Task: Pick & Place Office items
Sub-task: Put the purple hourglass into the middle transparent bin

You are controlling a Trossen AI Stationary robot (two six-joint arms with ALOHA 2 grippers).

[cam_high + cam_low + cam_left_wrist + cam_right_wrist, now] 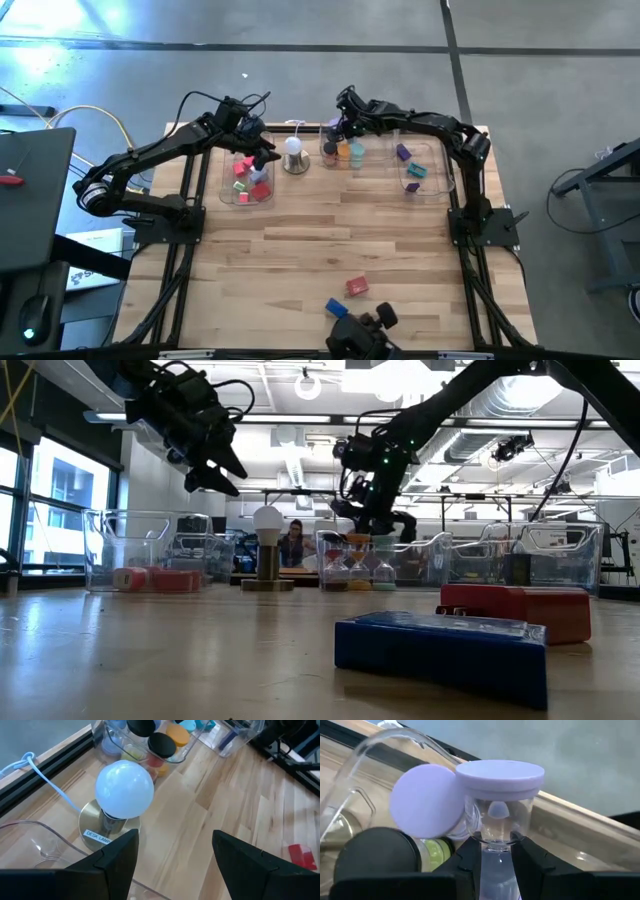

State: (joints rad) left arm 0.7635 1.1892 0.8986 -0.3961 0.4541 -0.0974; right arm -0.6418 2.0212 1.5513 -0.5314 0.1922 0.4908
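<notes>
Left tray [228,190]: red, pink blocks; left hand [262,152] released above. Middle tray [327,158]: right hand [490,862] grasping lilac-capped hourglass [499,807].

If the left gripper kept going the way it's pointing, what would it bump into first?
Probably the desk lamp. The open left gripper looks down past its fingers at the lamp's white globe and brass base, with bare table beside it. Depth is unclear, so it might just miss and meet wood.
</notes>
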